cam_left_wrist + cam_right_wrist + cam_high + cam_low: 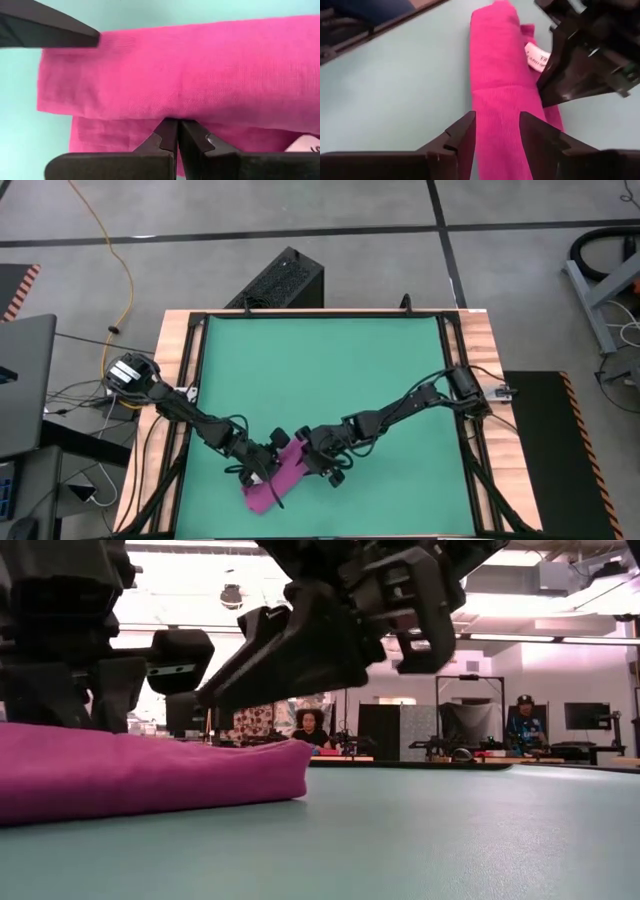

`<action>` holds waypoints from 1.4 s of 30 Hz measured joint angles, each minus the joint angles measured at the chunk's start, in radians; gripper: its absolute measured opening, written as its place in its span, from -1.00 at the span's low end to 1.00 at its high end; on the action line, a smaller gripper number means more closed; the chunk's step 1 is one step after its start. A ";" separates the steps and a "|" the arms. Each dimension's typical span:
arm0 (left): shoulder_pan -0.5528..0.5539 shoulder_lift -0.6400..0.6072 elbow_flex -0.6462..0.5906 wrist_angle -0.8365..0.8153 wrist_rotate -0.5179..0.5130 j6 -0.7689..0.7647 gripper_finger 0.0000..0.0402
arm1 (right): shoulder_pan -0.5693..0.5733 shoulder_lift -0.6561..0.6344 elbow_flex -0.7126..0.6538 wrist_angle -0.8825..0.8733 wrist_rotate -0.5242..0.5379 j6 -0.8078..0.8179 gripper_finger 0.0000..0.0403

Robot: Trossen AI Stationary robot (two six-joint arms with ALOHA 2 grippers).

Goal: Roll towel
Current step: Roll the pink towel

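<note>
While both dark arms reach in toward the near edge of the green-topped desk (330,370), the magenta-purple soft fabric towel (272,480) lies there as a long, partly rolled bundle, close to the desk's front rim and left of centre in the high view. Its small white tag (536,56) peeks out at one edge of the roll.

The left claw (176,131) sits at the towel's long side with its two dark fingers pressed together, their tips touching the fold of the cloth; whether any fabric is pinched between them cannot be made out. The right claw (496,131) hangs over one end of the roll with its fingers spread apart, the towel running between them in the right wrist view, and it grips nothing. From the low view the towel rests flat on the desk as a thick, rounded layer, with both claws just above it.
</note>
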 joint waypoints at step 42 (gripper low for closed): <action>0.001 0.000 0.001 0.177 0.040 0.046 -1.00 | 0.003 0.084 0.028 0.011 -0.031 0.150 -0.05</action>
